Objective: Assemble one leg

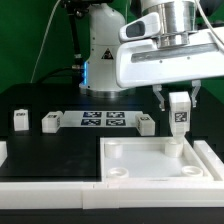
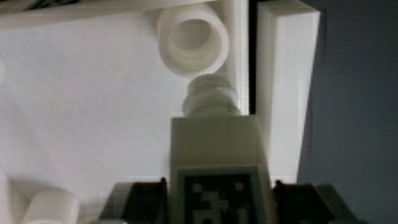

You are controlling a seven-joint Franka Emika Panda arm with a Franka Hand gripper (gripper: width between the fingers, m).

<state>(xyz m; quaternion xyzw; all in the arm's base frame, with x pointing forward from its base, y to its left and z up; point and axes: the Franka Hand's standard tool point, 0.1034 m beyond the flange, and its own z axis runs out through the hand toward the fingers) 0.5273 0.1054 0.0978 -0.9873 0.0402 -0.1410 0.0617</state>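
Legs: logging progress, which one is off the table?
The leg clamped in the gripper, upright above the tabletop at the exterior view's right; the other three rest loose on the black table.

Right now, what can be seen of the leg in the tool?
The leg is a small white plastic post with a black-and-white tag on its side and a ridged peg below. Upright, clamped by the tool, it hangs over the tabletop's corner, peg short of a round socket.
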